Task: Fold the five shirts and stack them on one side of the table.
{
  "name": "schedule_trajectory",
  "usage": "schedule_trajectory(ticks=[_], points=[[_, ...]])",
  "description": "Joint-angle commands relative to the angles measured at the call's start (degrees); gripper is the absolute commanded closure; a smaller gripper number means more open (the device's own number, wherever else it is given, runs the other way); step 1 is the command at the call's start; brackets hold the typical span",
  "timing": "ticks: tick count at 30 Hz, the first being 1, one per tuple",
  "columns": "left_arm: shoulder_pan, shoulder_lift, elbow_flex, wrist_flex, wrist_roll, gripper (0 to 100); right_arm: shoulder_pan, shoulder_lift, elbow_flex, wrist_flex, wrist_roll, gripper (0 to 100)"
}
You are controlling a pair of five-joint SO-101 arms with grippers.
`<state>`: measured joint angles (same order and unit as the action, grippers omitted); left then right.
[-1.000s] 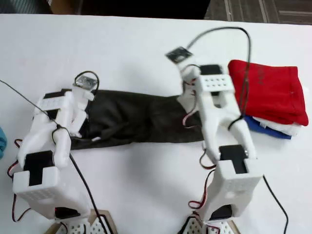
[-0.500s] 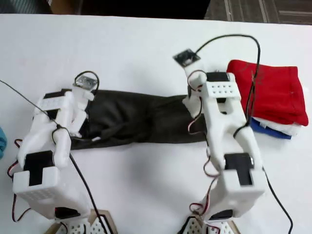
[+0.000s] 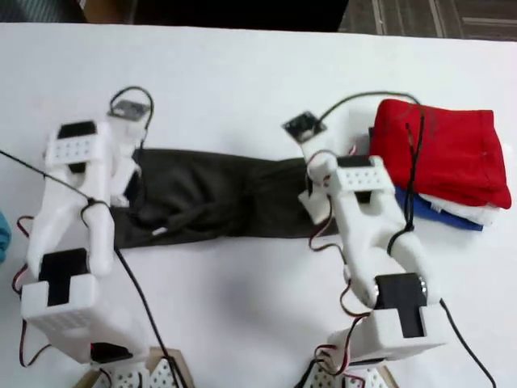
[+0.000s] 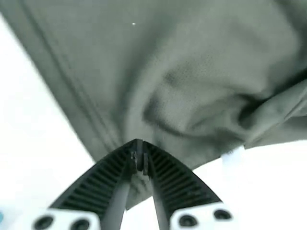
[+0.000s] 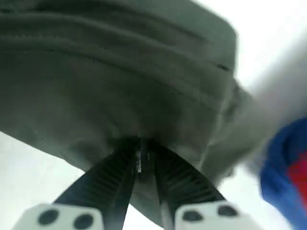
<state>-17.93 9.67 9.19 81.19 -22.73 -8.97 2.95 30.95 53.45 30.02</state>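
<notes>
Left pincer (image 4: 138,155) has shifted toward the far edge, right pincer (image 5: 139,158) drawn back; both rest shut on the dark knit shirt (image 3: 218,198) stretched across the white bench (image 3: 242,73) beside a folded red-topped stack (image 3: 443,153).

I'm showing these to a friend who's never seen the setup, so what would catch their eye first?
The long dark shirt lies stretched across the middle of the table, with the left tool and right tool each resting shut on one end. Next comes the bright red shirt, folded on top of a blue and white pile beside the right arm.
</notes>
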Motion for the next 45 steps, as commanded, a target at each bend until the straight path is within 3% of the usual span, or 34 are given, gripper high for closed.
schedule_trajectory(ticks=[1,5,12,18,28,36,45], points=[[-2.64,-3.16,-5.58,3.69,0.44,97,-0.22,-0.66,3.78,-6.37,0.0,97.6],[-8.53,-2.99,-6.02,1.67,0.53,96,-0.13,0.57,6.77,-11.03,0.0,97.6],[-17.23,0.79,-6.55,-3.6,-0.09,74,-0.13,1.01,6.95,-11.56,0.0,97.6],[-16.09,15.03,-13.76,-2.46,-4.75,76,-0.13,1.01,7.03,-11.56,0.0,97.6],[-16.0,31.38,-49.89,21.1,-8.62,76,-0.13,1.01,7.03,-11.56,0.35,97.6],[-13.71,29.19,-47.34,20.92,-9.85,76,-0.22,1.01,7.03,-11.65,0.35,97.6],[-11.34,32.35,-46.9,15.03,-7.3,76,-0.31,1.01,7.03,-11.65,0.35,97.6]])
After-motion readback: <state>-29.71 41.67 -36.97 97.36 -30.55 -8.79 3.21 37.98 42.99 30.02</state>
